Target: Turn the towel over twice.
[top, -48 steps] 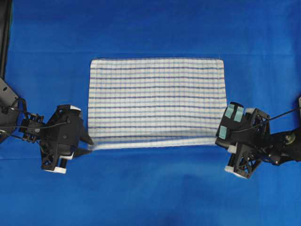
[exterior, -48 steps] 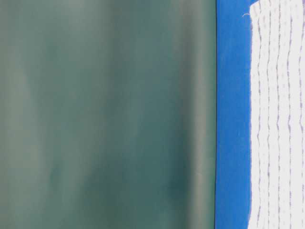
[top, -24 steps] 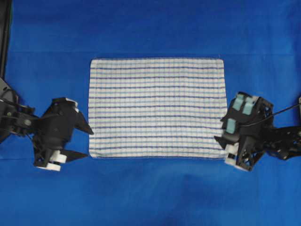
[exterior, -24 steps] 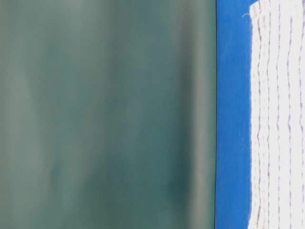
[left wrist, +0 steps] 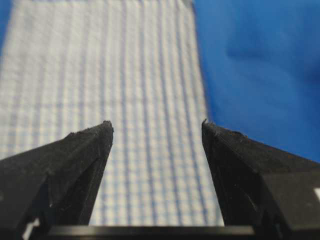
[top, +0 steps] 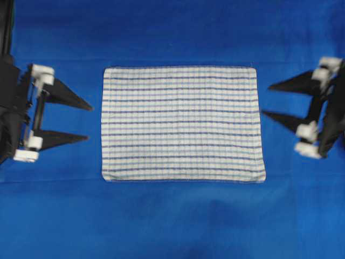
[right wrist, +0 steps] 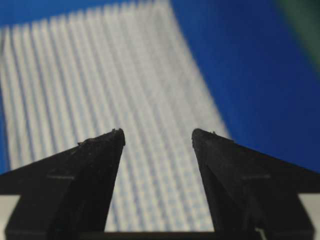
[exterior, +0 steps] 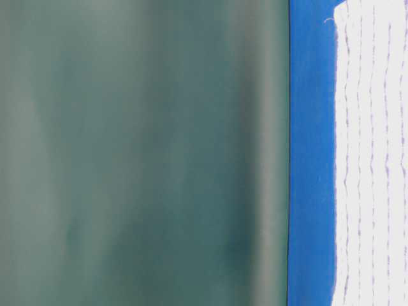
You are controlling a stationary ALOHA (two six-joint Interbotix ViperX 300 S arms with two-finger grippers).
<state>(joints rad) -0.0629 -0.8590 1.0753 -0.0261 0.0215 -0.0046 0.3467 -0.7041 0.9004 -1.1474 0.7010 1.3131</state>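
A counter draped in plain, deep blue cloth fills the overhead picture, smooth apart from a few soft ripples near the bottom edge. In the table-level picture a dull green wall rises behind it.

The towel lies spread flat in the middle of the overhead frame, a neat rectangle with its long sides running left to right. It is white woven cotton crossed by thin dark blue and paler blue stripes, with a faint check between them and stitched hems at the edges. No corner is lifted and no fold shows.

My left tool sits at the left edge of the frame, its two black, tapering fingers spread wide and pointing at the towel's short side, apart from it and holding nothing. My right tool mirrors it at the right edge, fingers equally wide, empty, tips just short of the cloth. Both wrist views look out between those pointed fingers along the striped weave.

I judge this either a rest between flips or the finish; the pictures cannot say how many turns are done.
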